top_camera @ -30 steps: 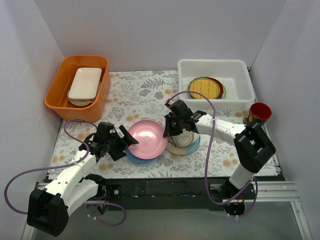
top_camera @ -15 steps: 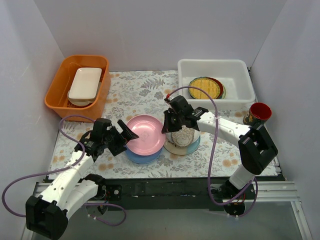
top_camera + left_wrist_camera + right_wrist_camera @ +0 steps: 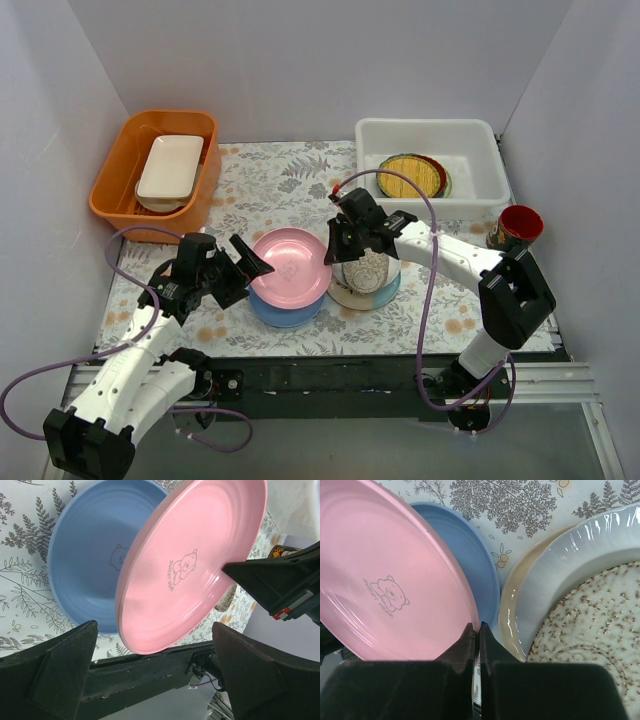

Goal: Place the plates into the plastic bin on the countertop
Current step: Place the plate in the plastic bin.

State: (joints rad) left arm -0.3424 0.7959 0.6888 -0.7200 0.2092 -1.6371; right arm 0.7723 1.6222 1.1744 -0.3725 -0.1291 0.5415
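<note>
Right tool (image 3: 476, 630) is clenched on the right rim of the pink plate (image 3: 290, 268), and the plate is tipped up, its left side in the air above the blue plate (image 3: 90, 555) underneath. Left tool (image 3: 245, 272) is spread wide at the pink plate's left edge, gripping nothing. Just right of them sits the speckled plate (image 3: 590, 640) on its own small pile. All of this is mid-tabletop (image 3: 270, 190), while the plastic bin (image 3: 470, 185) waits at the far right with stacked plates (image 3: 412, 176) already inside. So this looks like the pick-up step for the pink plate. Next call: carry it far and right over the bin's rim, then lower it flat onto the stack.
</note>
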